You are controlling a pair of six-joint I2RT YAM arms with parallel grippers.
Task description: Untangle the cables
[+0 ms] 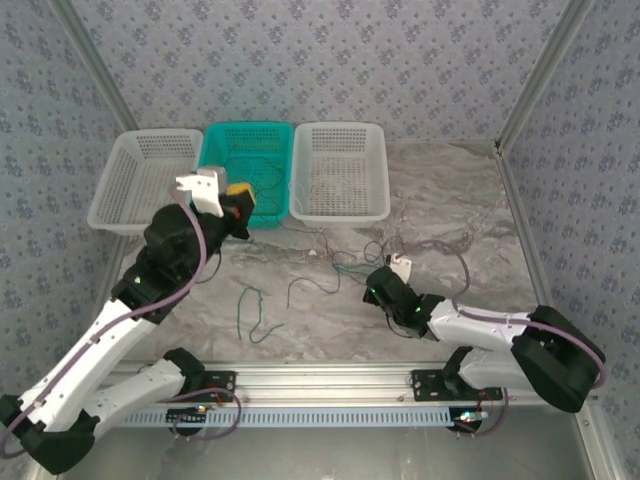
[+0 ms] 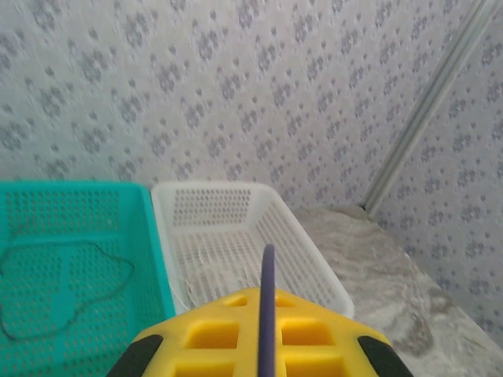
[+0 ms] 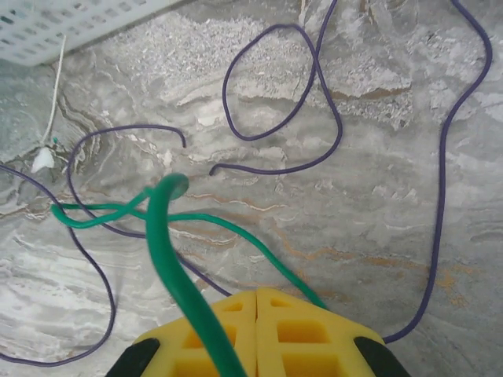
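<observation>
Holding, right tool point(image 3: 257, 318): yellow pads were pressed together on a green cable point(image 3: 167, 251), which rose from the seam and bent away over the desk point(image 3: 377, 196).
Right tool, place: low above the marble, at the near edge of the tangle.
Left tool point(image 2: 267, 314): raised over the near rim of the teal basket point(image 2: 153, 236), pads together, with a thin dark cable point(image 2: 267, 275) standing up from the seam. It seemed pinched there, though the seam itself was hard to read.
Dark purple cables point(image 3: 283, 86): lay in loose loops on the desk ahead of the right tool, one strand crossing the green cable.
Second green cable point(image 1: 252, 318): lay by itself on the desk, between the two arms.
Looped dark cable point(image 2: 71, 290): rested inside the teal basket.
White baskets point(image 1: 340, 170): stood one on each side of the teal basket.
</observation>
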